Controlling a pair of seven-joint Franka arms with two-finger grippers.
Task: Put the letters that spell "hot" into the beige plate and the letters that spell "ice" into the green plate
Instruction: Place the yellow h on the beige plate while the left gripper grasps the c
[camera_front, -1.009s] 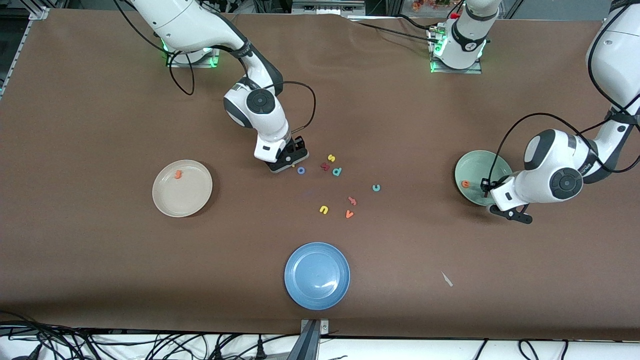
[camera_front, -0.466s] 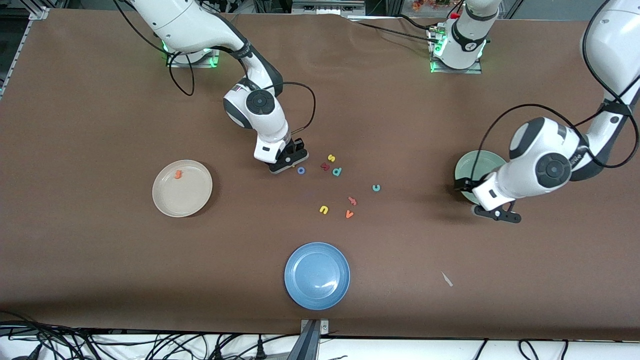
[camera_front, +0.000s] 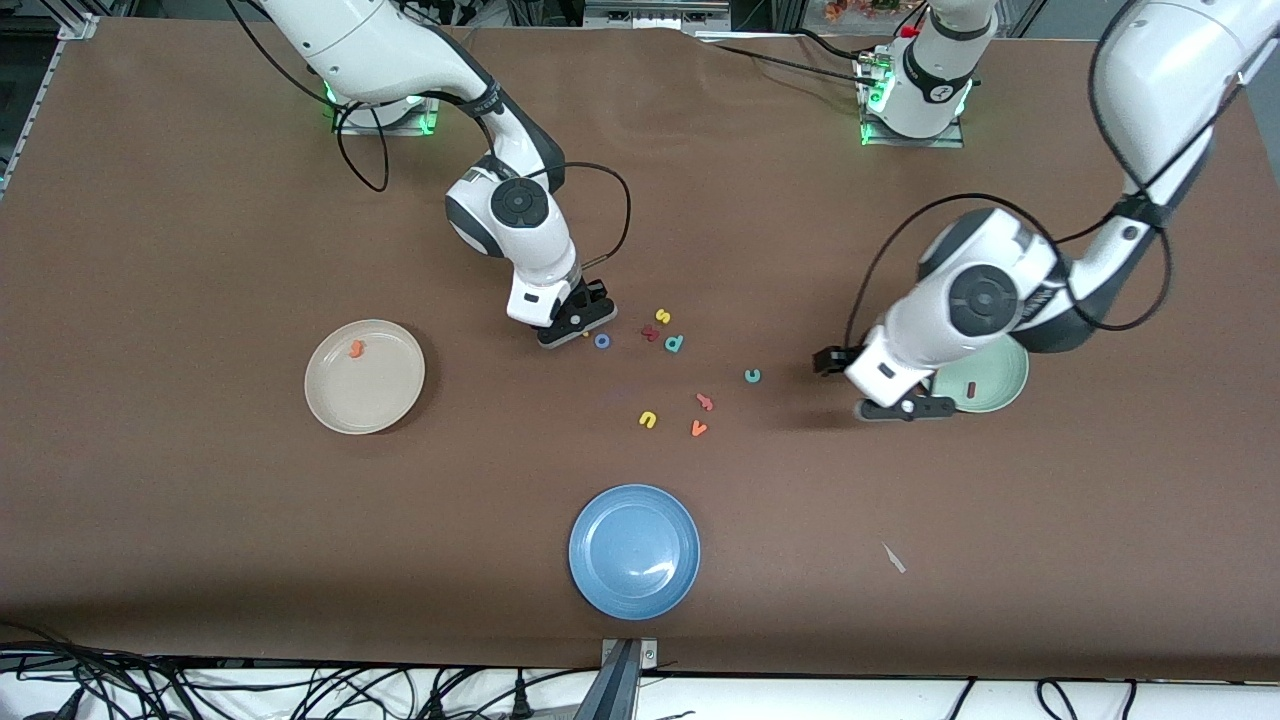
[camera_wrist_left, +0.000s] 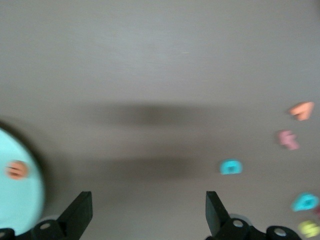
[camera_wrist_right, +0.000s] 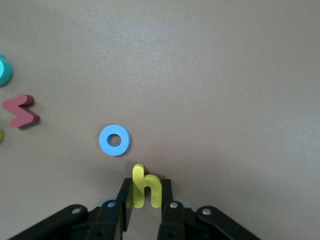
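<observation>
- Right tool (camera_wrist_right: 145, 202) clamped on small yellow foam h (camera_wrist_right: 145, 189), down on brown table (camera_front: 200, 520) beside blue foam ring o (camera_front: 602, 341).
- Left tool (camera_wrist_left: 145, 212) spread empty near teal foam c (camera_front: 752, 376).
- Thin pinch; could drop h short of round beige plate (camera_front: 385, 400).

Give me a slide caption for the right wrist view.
Right claw closing on the yellow h, blue o beside it.

Table (camera_front: 200, 550) is brown. Plates: one beige (camera_front: 385, 400), one pale green (camera_front: 1000, 385), one blue (camera_front: 634, 551). The h (camera_wrist_right: 146, 189) is yellow, the o (camera_wrist_right: 114, 140) blue, the c (camera_front: 752, 376) teal.
</observation>
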